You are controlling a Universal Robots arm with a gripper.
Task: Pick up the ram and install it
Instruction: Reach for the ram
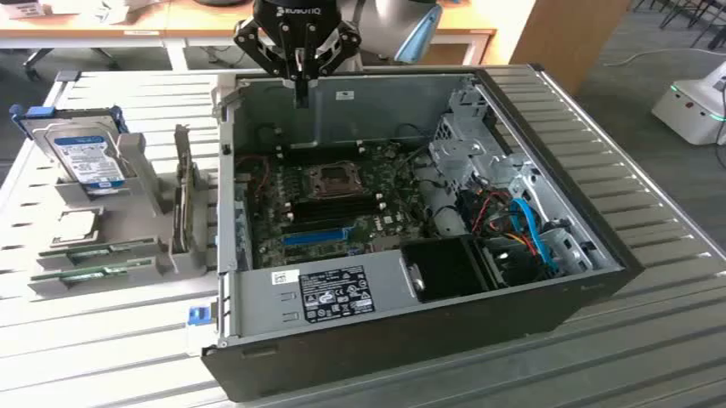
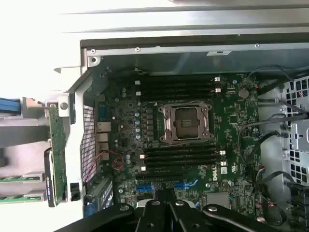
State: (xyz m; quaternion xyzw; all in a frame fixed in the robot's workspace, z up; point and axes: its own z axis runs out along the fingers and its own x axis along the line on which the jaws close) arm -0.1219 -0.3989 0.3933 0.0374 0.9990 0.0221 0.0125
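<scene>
tool (image 1: pixel 301 98) clenched, empty, top centre of exterior view, over open case (image 1: pixel 567 293). ram (image 1: pixel 97 255) in grey rack (image 1: pixel 68 289), lower left. i'd grip it mid-length, square, by its edges.

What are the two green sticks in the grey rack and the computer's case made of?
The ram sticks look like circuit board, probably fibreglass, with a green matt coating. The case looks like bare grey sheet metal inside, dully shiny; outside black, perhaps painted.
</scene>
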